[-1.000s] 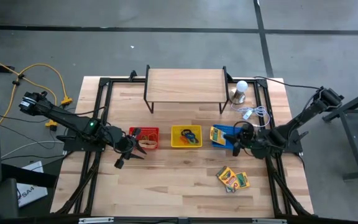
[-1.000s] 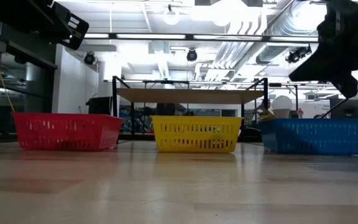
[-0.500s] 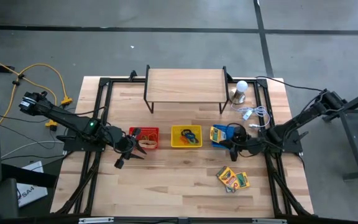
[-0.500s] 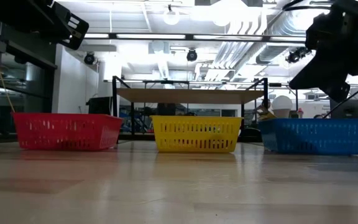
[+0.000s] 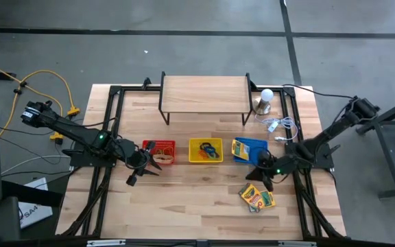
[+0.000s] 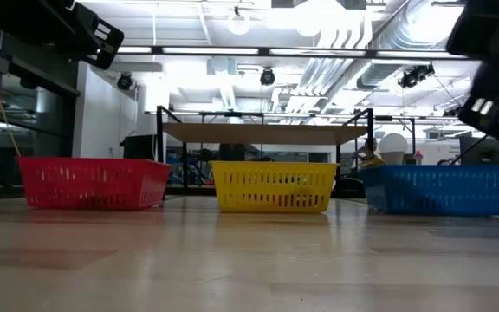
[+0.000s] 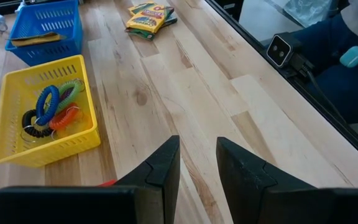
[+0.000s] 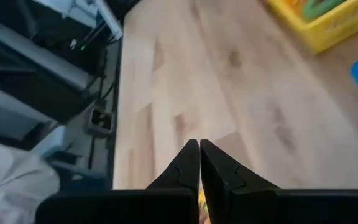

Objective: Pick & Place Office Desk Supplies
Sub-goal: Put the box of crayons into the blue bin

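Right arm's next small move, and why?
Probably open the jaws and lower onto the crayon boxes. The right gripper is shut and empty just above them on the bare table, while one box already lies in the blue basket. The left gripper waits by the red basket.

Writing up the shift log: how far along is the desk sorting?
Done: coiled rings in the yellow basket, one crayon box in the blue basket. In hand: nothing; the shut right end effector hovers over the crayon boxes left on the table.
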You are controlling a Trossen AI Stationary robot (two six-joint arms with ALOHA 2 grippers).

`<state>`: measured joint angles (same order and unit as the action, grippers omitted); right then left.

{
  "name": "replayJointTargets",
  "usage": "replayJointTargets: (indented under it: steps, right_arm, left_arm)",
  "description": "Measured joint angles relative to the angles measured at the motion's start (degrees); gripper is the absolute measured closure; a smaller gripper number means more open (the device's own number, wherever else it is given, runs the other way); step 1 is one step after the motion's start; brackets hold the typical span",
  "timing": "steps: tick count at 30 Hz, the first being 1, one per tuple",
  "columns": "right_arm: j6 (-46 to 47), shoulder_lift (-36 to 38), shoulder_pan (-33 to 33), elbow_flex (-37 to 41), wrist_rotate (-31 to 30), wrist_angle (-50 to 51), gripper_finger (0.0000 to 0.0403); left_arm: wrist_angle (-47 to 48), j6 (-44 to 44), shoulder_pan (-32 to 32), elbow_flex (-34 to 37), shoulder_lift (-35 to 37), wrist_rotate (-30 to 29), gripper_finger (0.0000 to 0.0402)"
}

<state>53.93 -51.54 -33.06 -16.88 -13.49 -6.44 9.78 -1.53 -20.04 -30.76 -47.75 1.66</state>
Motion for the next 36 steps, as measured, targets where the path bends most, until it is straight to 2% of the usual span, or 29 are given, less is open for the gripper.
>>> replayJointTargets:
  steps: [11, 21, 24, 30, 36]
  right_arm:
    - [4.65, -0.01, -9.93, 0.00, -6.16, -1.48, 0.0401]
    - [4.04, -0.01, -10.20, -0.09, -7.55, -1.36, 0.0401]
    - [1.47, -0.05, -9.60, -2.91, -7.57, 0.27, 0.0401]
    - [-1.49, -0.76, -9.55, -13.74, -8.84, 15.07, 0.0401]
    - [2.07, -5.71, -9.53, -24.12, -10.47, 30.00, 0.0401]
  left_arm:
    - [0.02, -0.01, 0.00, 0.00, 0.00, -0.01, 0.0302]
    - [0.02, 0.00, 0.01, 0.00, 0.00, -0.01, 0.0302]
    - [0.02, 0.01, 0.00, 0.00, 0.00, -0.01, 0.0302]
    - [0.00, -0.01, 0.01, 0.00, 0.00, 0.00, 0.0302]
    - [0.00, 0.01, 0.00, 0.00, 0.00, -0.01, 0.0302]
